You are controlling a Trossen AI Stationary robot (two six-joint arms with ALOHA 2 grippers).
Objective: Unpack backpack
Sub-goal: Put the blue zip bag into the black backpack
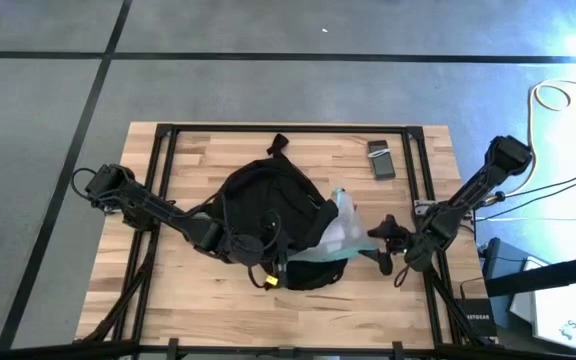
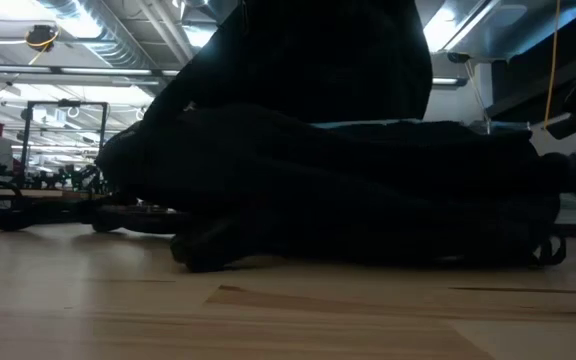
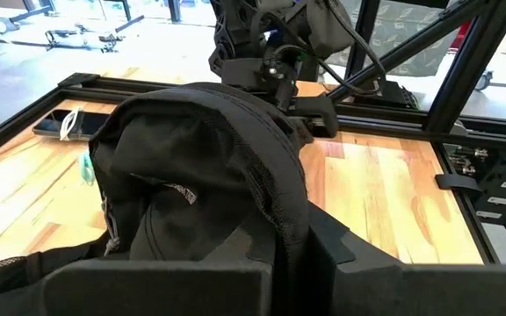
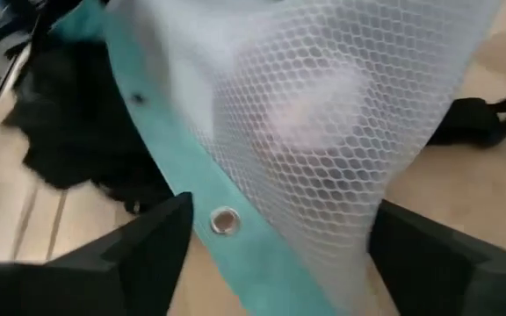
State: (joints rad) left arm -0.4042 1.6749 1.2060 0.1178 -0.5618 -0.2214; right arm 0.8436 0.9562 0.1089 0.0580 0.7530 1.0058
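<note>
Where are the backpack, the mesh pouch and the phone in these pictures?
backpack (image 1: 263, 205), high view, top of its black body.
pouch (image 4: 323, 114), right wrist view, its white mesh.
phone (image 1: 381, 160), high view, middle of its dark face.

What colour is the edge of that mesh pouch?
Teal, on the pouch edge; clearest in the right wrist view.

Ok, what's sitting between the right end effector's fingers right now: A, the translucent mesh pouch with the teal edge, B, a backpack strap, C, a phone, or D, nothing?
A: the right wrist view shows the pouch filling the gap between the right end effector fingers, beside the backpack.
</note>
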